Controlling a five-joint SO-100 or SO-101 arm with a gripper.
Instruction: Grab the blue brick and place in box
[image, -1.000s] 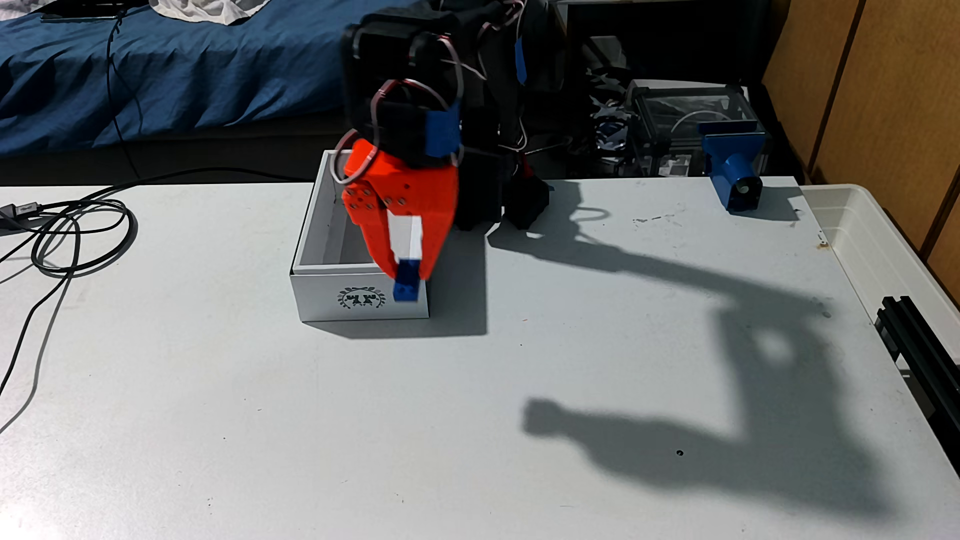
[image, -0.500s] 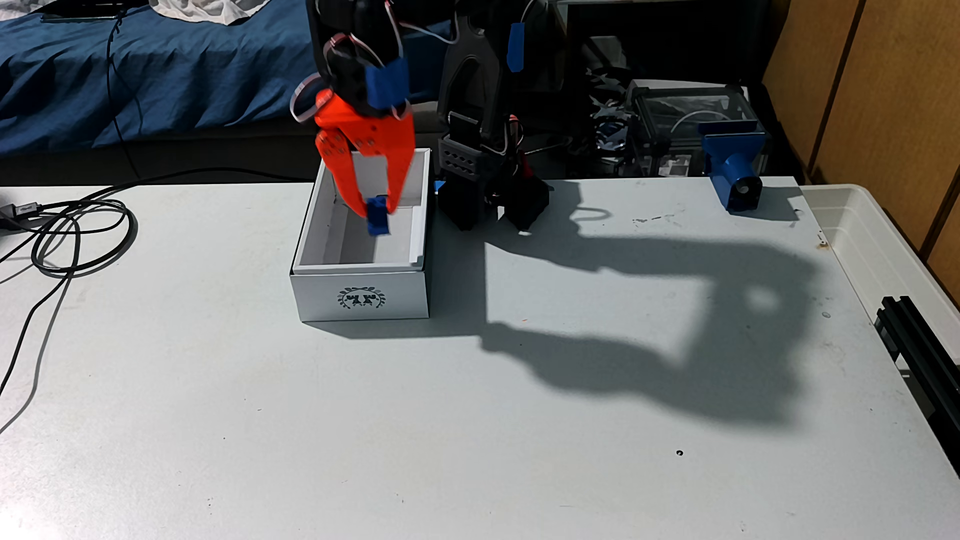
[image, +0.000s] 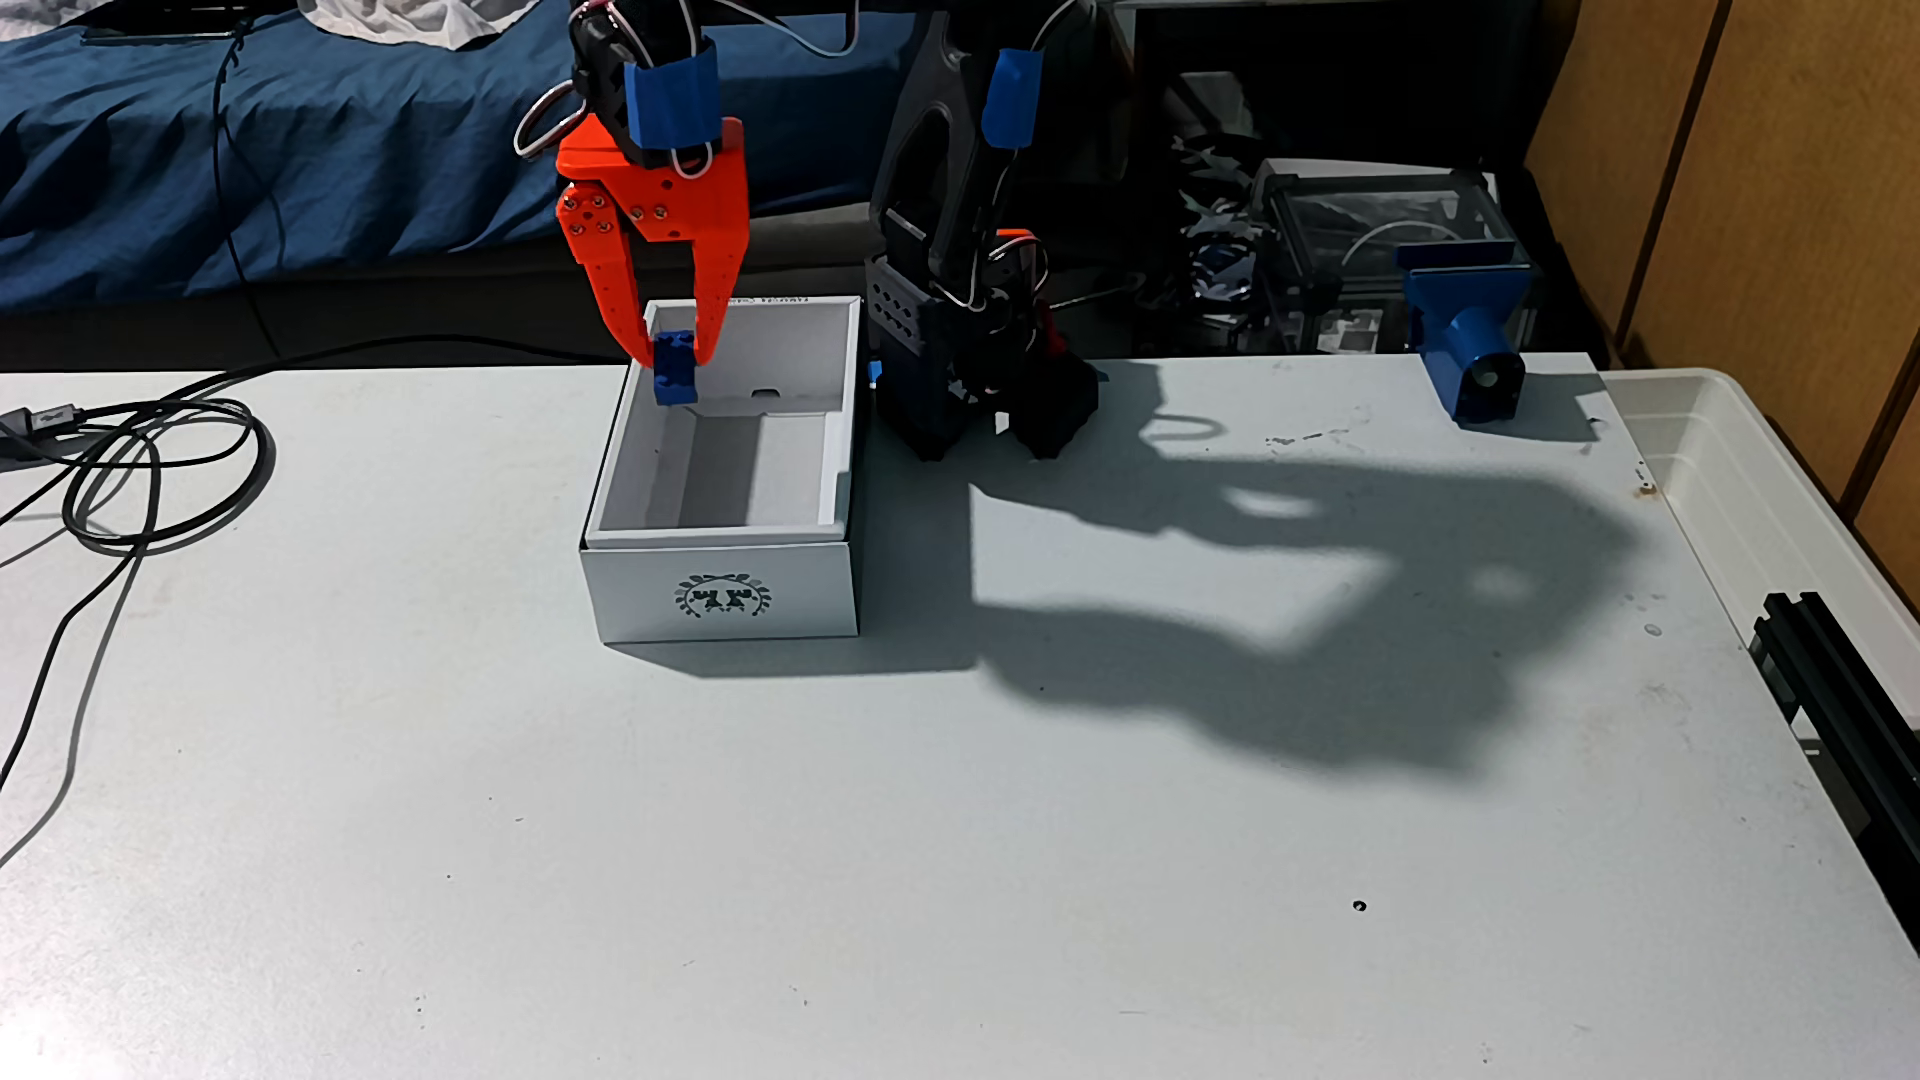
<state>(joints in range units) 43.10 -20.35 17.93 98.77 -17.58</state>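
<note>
Above the far left corner of the box (image: 721, 608), the orange end effector (image: 673, 356) points straight down with its two fingers clamped on the blue brick (image: 674, 371), which hangs clear of the box floor, at about the height of the far rim in the fixed view. The brick sits tilted between the fingertips, one end protruding below them. A band of blue tape (image: 672, 96) wraps the black wrist just above the orange body, and looped wires run beside it. The box stands open on the worktop (image: 935, 831), its short side with the dark wreath emblem (image: 723, 597) facing the camera; its interior is partly in shade. The arm's black base (image: 977, 384) stands just to the right of the box at the far edge of the worktop, casting a broad shadow (image: 1299, 623) to the right. A blue mount (image: 1467, 332) sits near the far right corner, well apart from the box. Coiled black cables (image: 156, 467) lie at the left side of the worktop. A white plastic tub (image: 1766, 498) lies at the right edge.
</note>
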